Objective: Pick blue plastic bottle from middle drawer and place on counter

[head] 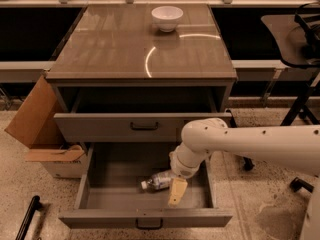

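- Step in hand: the pick. The blue plastic bottle (pixel 158 180) has not been lifted. It lies on its side on the floor of the middle drawer (pixel 112 171), right of centre, with its white cap pointing left.
- Drawer condition: the middle drawer is pulled fully out. The shallower drawer (pixel 100 128) above it is part-way out and overhangs the rear of the opening.
- Claw position: the claw (pixel 176 188) is inside the middle drawer, lowered at the right-hand end of the bottle. Its tan tip appears just beside the bottle body, on the side nearer the drawer front.
- Claw state: cannot be told. The wrist covers the far side of the bottle, so neither the spread nor a pinch on the bottle is confirmed. Contact with the bottle looks likely but is not certain.
- Next move, as judged: secure the bottle across its body, then raise it straight up. Clear the front panel and the overhanging drawer before moving toward the table (pixel 115 49).
- Placement note: the table carries a white bowl (pixel 167 18) near its rear edge. The front half offers open surface for setting the bottle down.
- Risk: the bottle is round and lies loose, so an off-centre squeeze may roll or push it away.
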Action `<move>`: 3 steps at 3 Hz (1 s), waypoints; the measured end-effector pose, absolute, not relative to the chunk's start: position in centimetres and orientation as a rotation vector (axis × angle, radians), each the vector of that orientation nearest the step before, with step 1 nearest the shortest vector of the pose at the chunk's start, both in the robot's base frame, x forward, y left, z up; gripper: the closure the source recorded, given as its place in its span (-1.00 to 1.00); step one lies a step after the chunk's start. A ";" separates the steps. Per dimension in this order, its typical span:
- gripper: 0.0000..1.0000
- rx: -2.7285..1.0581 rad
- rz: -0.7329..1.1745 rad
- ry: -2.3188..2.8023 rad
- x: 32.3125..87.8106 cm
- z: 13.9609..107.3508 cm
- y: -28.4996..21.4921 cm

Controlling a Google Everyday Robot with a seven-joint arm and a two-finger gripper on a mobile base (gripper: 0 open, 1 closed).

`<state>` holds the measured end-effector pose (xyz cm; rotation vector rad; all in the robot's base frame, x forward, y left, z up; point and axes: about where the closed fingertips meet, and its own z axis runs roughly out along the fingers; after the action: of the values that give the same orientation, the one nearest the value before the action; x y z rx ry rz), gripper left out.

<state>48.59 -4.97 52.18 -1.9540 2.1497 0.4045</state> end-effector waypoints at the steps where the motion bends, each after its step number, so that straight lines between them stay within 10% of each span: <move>1: -1.00 -2.012 0.344 2.067 50.1 50.0 -4.8; 3: -1.00 -2.121 0.326 1.915 52.1 43.9 -3.8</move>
<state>52.08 -3.78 43.93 -2.1210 1.9146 0.3256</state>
